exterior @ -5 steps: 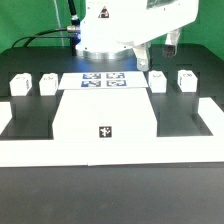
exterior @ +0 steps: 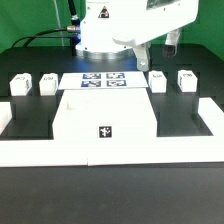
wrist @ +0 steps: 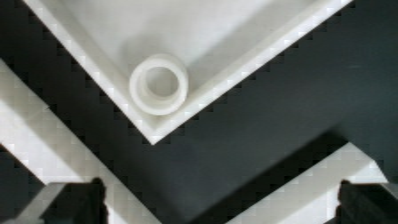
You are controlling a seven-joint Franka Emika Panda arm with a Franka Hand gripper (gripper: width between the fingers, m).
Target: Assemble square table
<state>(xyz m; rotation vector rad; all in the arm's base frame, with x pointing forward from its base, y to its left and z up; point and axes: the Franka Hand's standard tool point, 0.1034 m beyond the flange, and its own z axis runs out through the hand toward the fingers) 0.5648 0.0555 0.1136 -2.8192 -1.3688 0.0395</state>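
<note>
The square table slab (exterior: 105, 112) lies flat in the middle of the black bench, inside the white border rails (exterior: 110, 152) and near the marker board (exterior: 103, 79). Four stubby legs (exterior: 47, 82) stand loose in pairs on either side, none fitted. The gripper (wrist: 217, 205) hangs wide open and empty above one corner socket (wrist: 159, 82). This looks like the opening step. The next move probably calls for moving over to the legs to take one. The plastic looks smooth, matte and rigid, and the socket is a round ring.

text: none legible | signs: black-and-white tag (exterior: 105, 131) on square table (exterior: 105, 112) | same kind printed on marker board (exterior: 103, 80)
</note>
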